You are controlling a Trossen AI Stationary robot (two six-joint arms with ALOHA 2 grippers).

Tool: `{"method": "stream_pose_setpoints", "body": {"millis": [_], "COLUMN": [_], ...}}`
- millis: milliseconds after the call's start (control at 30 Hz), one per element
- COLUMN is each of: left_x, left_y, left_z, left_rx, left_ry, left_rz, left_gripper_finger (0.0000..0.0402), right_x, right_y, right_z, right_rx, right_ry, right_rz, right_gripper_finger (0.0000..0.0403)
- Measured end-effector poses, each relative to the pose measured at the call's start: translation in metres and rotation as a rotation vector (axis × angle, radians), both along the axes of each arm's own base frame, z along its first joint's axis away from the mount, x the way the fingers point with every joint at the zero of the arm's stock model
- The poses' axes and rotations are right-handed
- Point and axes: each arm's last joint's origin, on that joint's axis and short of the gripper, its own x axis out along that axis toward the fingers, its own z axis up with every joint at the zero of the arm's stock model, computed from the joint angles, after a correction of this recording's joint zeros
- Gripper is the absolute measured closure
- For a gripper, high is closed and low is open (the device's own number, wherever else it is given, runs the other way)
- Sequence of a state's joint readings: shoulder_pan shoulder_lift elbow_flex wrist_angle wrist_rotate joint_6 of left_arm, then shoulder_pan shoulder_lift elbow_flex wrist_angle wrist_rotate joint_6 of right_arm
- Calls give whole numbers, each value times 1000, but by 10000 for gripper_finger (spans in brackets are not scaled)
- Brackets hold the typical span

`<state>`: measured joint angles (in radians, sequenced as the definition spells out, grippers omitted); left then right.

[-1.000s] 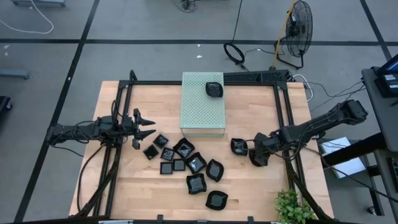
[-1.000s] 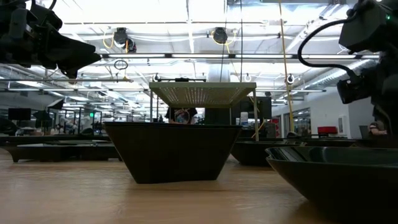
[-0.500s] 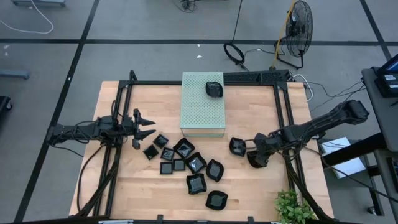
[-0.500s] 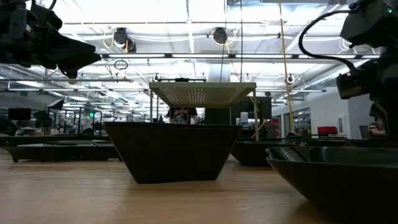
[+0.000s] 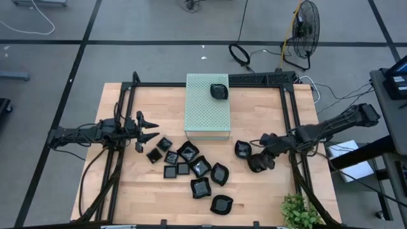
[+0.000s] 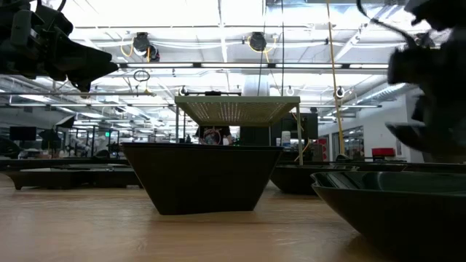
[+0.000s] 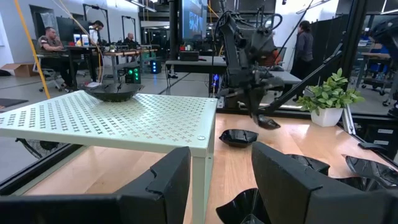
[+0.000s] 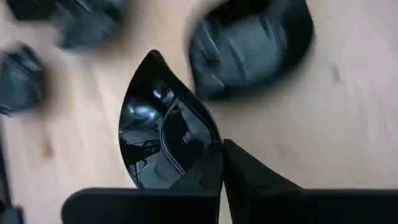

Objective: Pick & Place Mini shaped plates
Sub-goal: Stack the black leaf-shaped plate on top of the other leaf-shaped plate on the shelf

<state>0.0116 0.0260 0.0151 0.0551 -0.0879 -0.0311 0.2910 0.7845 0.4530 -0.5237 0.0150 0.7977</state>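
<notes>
**While one dish is pinched, the rest lie on the table**

While the right hand (image 8: 221,163) is clamped on a glossy black leaf-shaped mini plate (image 8: 163,140), other black plates (image 5: 191,166) are scattered before the pale green perforated box (image 5: 208,107). The left hand (image 5: 147,131) is partly open.

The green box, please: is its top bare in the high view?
No, one black plate sits on the green box.

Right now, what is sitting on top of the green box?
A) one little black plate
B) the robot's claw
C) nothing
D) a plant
A: one little black plate sits on the green box, near its far right corner; the other little plates lie on the table.
</notes>
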Motion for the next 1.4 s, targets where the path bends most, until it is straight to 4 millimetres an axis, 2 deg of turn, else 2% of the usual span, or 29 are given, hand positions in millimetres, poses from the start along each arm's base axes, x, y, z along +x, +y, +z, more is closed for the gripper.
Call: {"method": "stream_pose_setpoints", "body": {"millis": [267, 367, 433, 600, 767, 1067, 1200, 1400], "left_x": [0, 0, 0, 0, 0, 0, 0, 0], "left_y": [0, 0, 0, 0, 0, 0, 0, 0], "left_z": [0, 0, 0, 0, 0, 0, 0, 0], "left_rx": [0, 0, 0, 0, 0, 0, 0, 0], "left_ry": [0, 0, 0, 0, 0, 0, 0, 0], "left_rz": [0, 0, 0, 0, 0, 0, 0, 0], "left_gripper_finger": [227, 227, 227, 227, 227, 227, 227, 227], "right_x": [26, 33, 36, 45, 63, 106, 120, 128], "right_y": [-9, -20, -30, -62, -98, -184, -224, -266], "right_z": [33, 45, 54, 77, 103, 143, 144, 126], "right_rx": [-161, -236, -271, -259, -206, -129, -139, -93], "right_ry": [-467, -604, -636, -632, -617, -546, -490, -451], "right_rz": [36, 13, -36, -136, -139, -143, -192, -196], "right_gripper_finger": [402, 402, 402, 402, 402, 402, 403, 403]}}
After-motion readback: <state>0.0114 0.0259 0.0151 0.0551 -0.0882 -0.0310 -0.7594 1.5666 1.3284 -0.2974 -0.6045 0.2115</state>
